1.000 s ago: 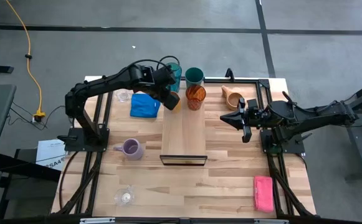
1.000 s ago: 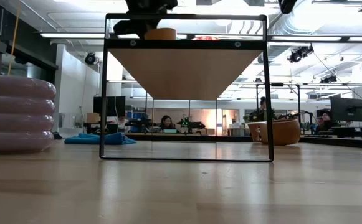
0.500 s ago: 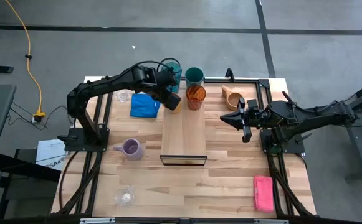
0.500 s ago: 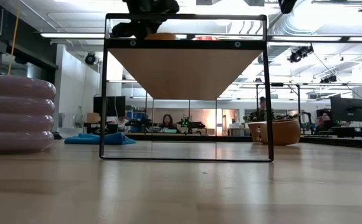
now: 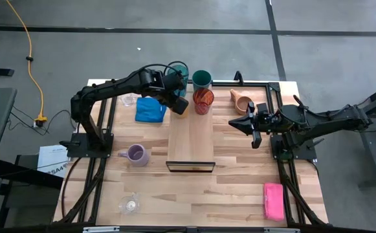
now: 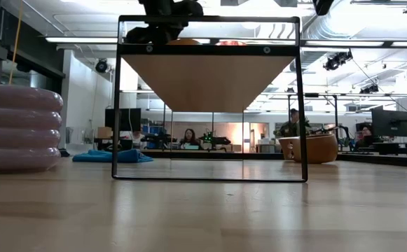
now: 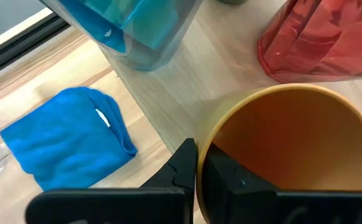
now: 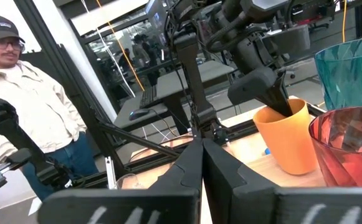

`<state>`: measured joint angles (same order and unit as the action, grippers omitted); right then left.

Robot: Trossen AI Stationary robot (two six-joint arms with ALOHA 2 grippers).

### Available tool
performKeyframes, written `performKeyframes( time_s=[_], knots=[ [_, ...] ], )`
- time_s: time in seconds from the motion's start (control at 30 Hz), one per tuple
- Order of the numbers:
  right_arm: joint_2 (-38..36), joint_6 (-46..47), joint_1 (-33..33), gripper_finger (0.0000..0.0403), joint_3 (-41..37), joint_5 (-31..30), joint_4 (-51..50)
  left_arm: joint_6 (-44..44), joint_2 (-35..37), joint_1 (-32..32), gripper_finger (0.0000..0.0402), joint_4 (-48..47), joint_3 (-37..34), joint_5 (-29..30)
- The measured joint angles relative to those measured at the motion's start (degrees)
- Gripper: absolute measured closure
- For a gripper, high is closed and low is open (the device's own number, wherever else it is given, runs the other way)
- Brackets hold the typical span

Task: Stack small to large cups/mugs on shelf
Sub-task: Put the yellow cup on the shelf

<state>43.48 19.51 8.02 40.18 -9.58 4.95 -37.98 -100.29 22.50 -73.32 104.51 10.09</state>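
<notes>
The orange cup is pinched by its rim in the left gripper, one finger inside the wall and one outside, at the far end of the shelf. The cup sits just beside the red cup on that same end, with the teal tumbler and the dark green cup also standing on the shelf's far end.

The step in hand is judged to be the placing of the orange cup on the shelf. To do it well, the cup is best kept upright and seated flat on the plank before the pinch is loosened, and the inner finger is best drawn straight up so the rim is not dragged toward the red cup.

The right gripper is held shut and empty off the shelf's right side, close to the tan mug.

Against the earlier high view, the left gripper and orange cup are found slightly lower; nothing else is shifted.
</notes>
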Motion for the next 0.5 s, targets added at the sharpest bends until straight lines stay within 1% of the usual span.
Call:
performKeyframes(
  time_s=[0.5],
  knots=[
    [0.0,0.0,0.0,0.0403,0.0,-0.4,0.0,0.0,0.0,0.0,0.0368,0.3,0.0,0.0]
  ],
)
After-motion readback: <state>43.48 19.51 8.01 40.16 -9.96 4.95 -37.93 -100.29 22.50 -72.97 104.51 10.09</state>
